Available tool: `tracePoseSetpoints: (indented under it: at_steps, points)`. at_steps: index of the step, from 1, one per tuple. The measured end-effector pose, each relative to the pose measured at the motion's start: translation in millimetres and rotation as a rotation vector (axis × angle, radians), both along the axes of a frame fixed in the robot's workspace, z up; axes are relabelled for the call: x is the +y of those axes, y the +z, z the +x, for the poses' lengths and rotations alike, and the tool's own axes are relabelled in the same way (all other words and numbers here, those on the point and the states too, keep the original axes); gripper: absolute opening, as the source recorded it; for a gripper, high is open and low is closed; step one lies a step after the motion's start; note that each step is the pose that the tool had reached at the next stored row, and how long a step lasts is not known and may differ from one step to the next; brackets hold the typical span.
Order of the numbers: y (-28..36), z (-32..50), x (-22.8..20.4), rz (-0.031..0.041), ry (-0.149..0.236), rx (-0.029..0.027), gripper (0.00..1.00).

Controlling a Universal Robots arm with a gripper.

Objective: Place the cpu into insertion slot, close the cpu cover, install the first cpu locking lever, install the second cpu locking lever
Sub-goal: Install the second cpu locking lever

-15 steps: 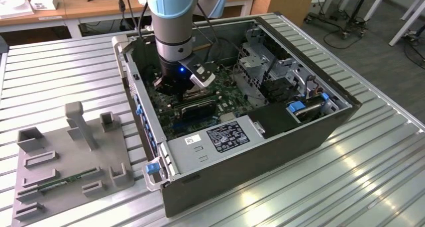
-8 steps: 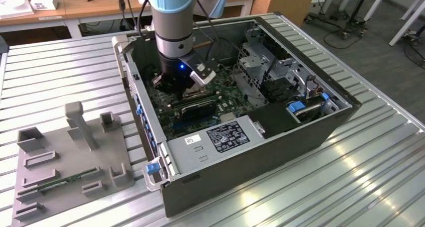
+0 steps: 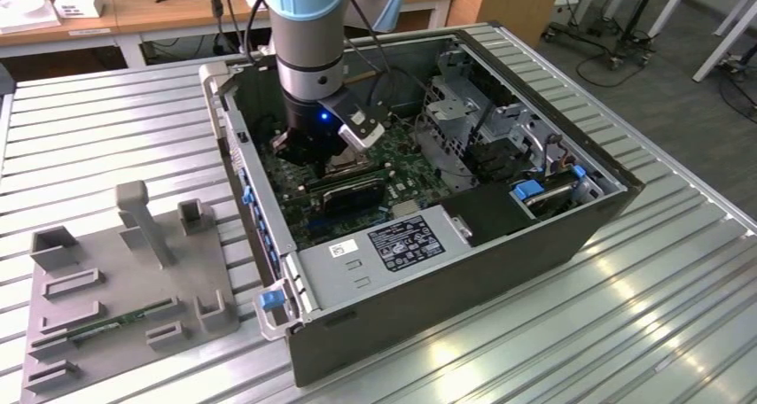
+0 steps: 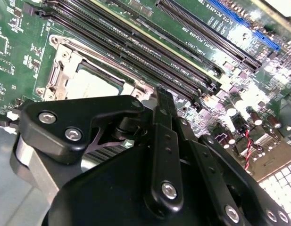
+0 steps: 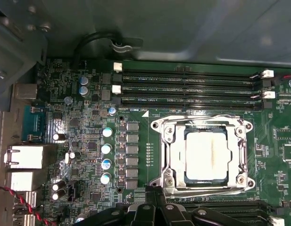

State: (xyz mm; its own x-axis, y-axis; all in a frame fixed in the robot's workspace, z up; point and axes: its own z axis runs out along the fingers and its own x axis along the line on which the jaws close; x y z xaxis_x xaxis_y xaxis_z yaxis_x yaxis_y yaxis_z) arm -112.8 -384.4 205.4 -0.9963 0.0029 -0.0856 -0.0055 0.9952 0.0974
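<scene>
Lab: slatted metal bench point(image 3: 119, 120), open PC case point(image 3: 473, 244), desks behind.

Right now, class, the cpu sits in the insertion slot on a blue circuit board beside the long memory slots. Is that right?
Not quite: the circuit board is green, not blue, as the first wrist view shows. The rest stands: the cpu sits in the insertion slot, beside the long memory slots.

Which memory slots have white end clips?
In the first wrist view, the memory slots beyond the cpu show white clips at their ends.
</scene>
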Motion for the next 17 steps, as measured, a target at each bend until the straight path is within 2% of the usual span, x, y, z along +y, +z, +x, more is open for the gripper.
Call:
tracePoseSetpoints:
  at_steps: [6, 17]
  points:
    - [-0.5, 0.0, 0.8, 0.0056, 0.0, -0.012, 0.11]
    - [-2.9, -0.4, 5.3, 0.0048, 0.0, -0.014, 0.11]
